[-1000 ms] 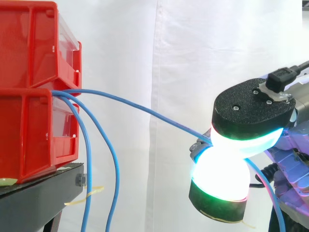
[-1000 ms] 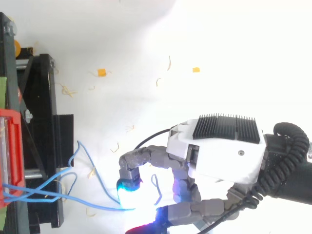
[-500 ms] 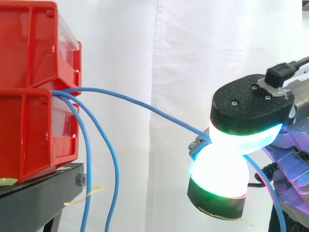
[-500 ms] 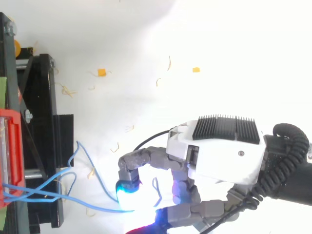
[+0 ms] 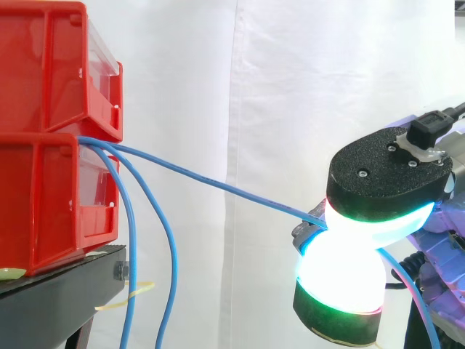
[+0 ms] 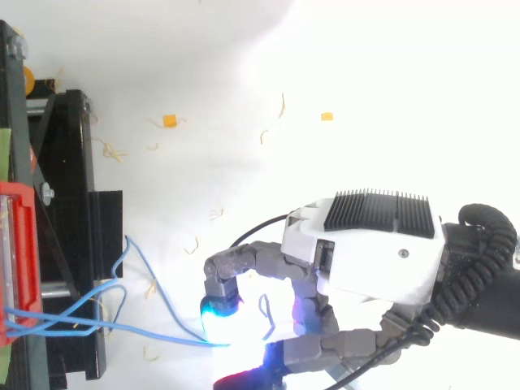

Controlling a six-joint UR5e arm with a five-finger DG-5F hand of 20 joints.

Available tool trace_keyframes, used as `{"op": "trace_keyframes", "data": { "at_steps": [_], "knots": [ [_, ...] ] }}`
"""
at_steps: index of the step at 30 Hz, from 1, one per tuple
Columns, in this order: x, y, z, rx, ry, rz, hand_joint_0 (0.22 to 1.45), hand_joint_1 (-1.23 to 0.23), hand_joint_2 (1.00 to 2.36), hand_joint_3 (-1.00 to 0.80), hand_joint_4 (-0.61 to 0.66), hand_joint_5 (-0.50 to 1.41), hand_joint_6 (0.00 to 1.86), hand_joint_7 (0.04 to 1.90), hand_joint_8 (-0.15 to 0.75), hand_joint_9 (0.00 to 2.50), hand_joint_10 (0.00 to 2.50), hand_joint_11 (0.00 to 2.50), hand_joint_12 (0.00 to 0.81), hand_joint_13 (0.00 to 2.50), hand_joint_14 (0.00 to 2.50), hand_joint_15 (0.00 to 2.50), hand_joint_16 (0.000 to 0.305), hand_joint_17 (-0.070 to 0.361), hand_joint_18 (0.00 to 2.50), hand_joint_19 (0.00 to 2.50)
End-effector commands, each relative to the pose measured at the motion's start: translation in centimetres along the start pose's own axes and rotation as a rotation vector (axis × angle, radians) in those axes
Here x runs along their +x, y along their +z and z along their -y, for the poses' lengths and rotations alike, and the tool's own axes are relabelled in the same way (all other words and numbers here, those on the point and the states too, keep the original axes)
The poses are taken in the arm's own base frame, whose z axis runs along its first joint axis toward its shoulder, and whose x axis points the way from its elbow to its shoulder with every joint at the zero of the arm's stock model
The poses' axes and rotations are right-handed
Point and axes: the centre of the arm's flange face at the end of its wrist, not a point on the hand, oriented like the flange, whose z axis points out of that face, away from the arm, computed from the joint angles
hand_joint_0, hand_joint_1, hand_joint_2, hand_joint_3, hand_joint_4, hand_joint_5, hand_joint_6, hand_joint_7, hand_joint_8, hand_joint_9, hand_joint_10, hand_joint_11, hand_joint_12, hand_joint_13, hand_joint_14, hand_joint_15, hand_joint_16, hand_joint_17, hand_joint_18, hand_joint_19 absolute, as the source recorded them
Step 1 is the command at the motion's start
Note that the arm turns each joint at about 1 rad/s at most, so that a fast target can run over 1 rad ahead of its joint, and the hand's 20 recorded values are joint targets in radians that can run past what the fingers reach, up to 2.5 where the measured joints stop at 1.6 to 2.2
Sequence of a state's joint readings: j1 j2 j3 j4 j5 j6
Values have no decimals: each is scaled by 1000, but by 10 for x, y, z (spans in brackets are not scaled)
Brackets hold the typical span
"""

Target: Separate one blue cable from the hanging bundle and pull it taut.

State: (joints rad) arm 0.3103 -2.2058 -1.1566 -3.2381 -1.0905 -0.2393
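Several blue cables come out between the two stacked red bins (image 5: 51,138) at the left. One blue cable (image 5: 218,187) runs almost straight from the bins down to the right into my hand (image 5: 385,178), which pinches it between two glowing fingertip pads (image 5: 341,273). The other blue cables (image 5: 171,262) hang loose beside the stand. From above, my hand (image 6: 366,252) sits at the lower right, and the pinched cable (image 6: 138,331) stretches left toward the bin (image 6: 16,260). Behind the pads the cable's free end drops away at the right.
The bins rest on a black stand (image 5: 58,291) whose frame (image 6: 73,203) runs along the left of the top view. Small yellow scraps (image 6: 169,121) lie scattered on the white floor. A white curtain hangs behind.
My hand has moved right and slightly down with the cable pinched. The cable's bow has flattened into a nearly straight line.
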Motion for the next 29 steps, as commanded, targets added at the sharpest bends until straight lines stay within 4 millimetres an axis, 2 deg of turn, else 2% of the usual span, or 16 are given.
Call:
{"op": "trace_keyframes", "data": {
  "at_steps": [1, 29],
  "knots": [
    [0, 0, 0, 2, -1, 1, 682, -791, 1007, -103, 380, 111, 506, 1230, 197, 1986, 25, 698, 328, 1574, 26, 1003, 55, 124, 1178, 707],
    [6, 1, -4, -22, 5, 0, 680, -787, 1008, -100, 374, 110, 506, 1221, 196, 1981, 25, 695, 329, 1566, 26, 999, 55, 123, 1174, 701]
  ]
}}
